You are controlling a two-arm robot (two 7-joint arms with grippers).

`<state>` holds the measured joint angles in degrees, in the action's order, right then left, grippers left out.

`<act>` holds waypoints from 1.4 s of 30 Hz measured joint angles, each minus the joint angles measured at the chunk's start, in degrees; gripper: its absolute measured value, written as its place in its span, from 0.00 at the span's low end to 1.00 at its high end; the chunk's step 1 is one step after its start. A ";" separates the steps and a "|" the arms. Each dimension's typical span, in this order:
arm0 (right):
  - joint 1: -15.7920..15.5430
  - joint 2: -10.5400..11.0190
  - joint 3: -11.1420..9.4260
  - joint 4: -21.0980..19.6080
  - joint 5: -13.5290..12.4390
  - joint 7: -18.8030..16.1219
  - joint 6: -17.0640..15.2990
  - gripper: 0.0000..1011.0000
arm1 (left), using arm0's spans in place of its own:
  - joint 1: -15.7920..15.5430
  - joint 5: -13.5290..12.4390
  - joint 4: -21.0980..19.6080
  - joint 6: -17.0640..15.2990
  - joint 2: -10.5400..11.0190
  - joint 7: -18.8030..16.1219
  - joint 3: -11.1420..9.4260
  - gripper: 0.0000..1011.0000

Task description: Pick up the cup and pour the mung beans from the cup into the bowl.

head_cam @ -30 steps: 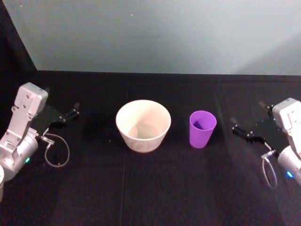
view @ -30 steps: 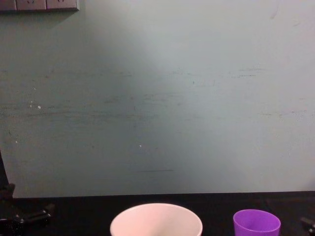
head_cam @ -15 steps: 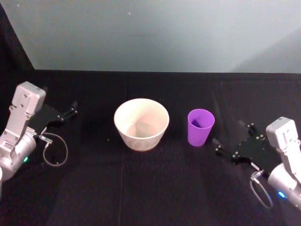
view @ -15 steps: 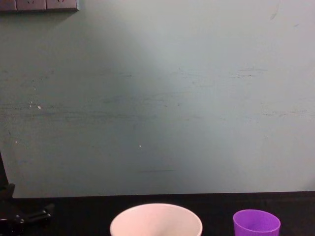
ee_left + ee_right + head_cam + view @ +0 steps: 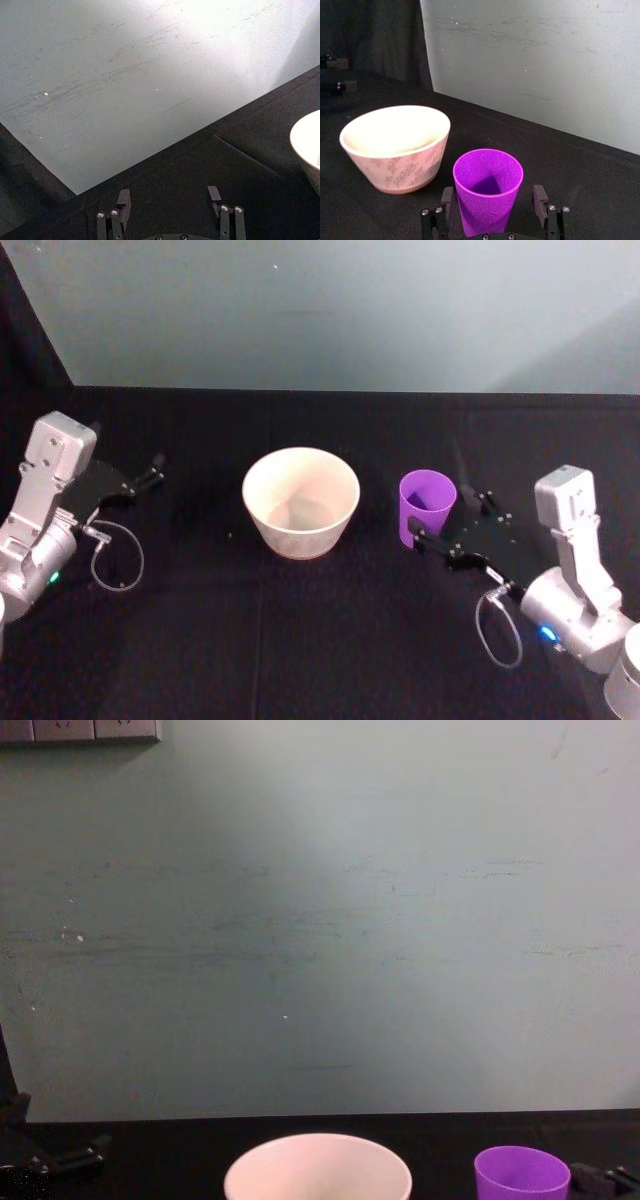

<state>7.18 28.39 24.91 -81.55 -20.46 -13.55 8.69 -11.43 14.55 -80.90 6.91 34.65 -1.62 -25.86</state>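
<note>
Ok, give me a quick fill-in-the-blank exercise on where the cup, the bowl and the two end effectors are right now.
1. By the robot's own sides, the cup stands upright on the ____ side of the bowl.
2. The right end effector is ____, with one finger on each side of the cup.
3. The left end effector sits idle on the bowl's ____ side.
Missing words: right; open; left.

A lab-style test bench: a black-clothed table (image 5: pixel 320 640) stands against a bare, scuffed pale-green wall (image 5: pixel 320 920), with sockets (image 5: pixel 80 729) high above the table's left end.
</note>
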 joint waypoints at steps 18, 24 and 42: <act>4.27 -6.08 -0.97 6.56 -0.66 -3.35 -1.75 0.92 | 0.00 0.00 0.00 0.00 0.00 0.00 0.00 0.99; 3.41 -6.21 -2.04 5.32 -0.36 -3.72 -1.83 0.78 | 0.00 0.00 0.00 0.00 0.00 0.00 0.00 0.99; 1.98 -4.83 -5.61 -5.17 0.70 -3.82 -8.72 0.72 | 0.00 0.00 0.00 0.00 0.00 0.00 0.00 0.99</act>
<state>9.16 23.55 19.30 -86.72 -19.76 -17.37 -0.03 -11.43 14.55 -80.90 6.91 34.65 -1.62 -25.86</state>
